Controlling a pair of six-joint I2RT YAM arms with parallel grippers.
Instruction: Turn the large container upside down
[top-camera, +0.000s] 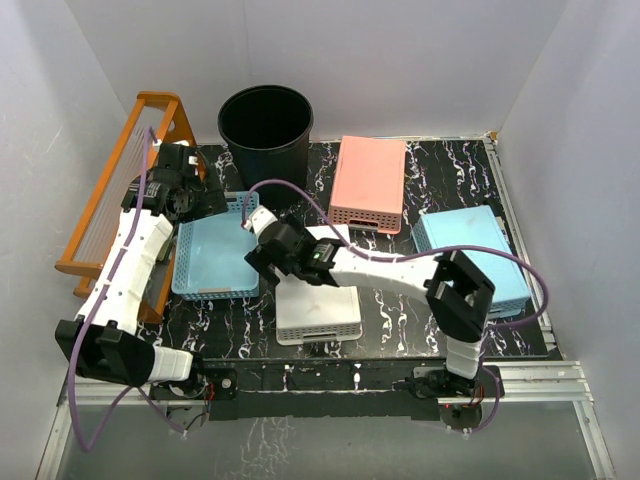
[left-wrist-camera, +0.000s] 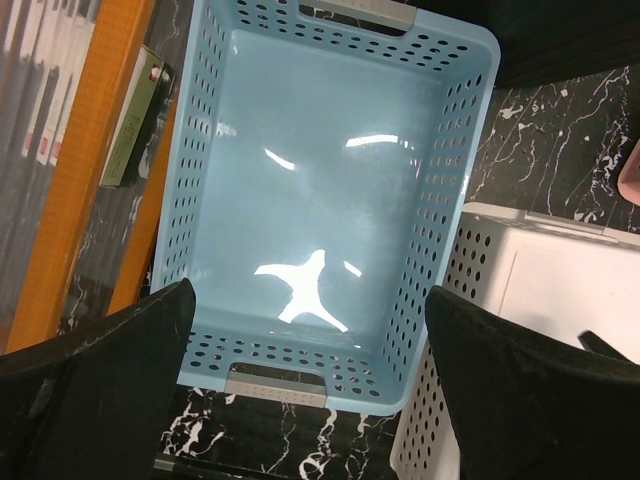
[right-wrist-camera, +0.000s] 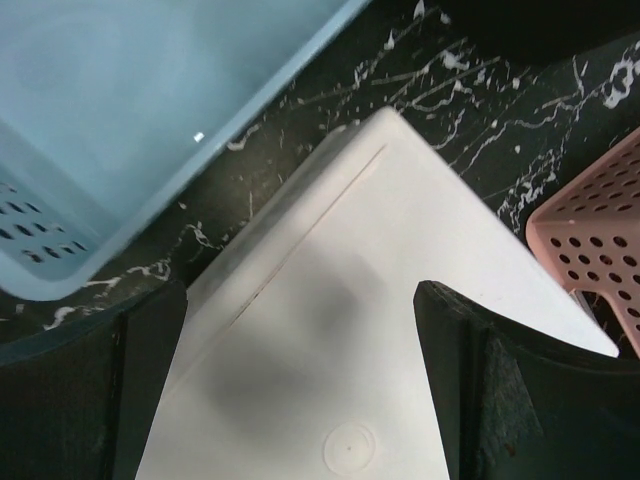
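Black marbled worktop (top-camera: 392, 322): we find the tall round black ribbed plastic bin (top-camera: 265, 150) upright at its far edge, untouched. Left tool (left-wrist-camera: 310, 390) and right tool (right-wrist-camera: 300, 390) gape wide, empty. We judge a one-sided rim grip could slip and topple it.

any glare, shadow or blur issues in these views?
Left wrist: hard white glare patches on the floor of the blue basket. Right wrist: a soft shadow lies across the white basket, edges sharp enough. Top external: even light, but the inside of the black bin reads as flat black.
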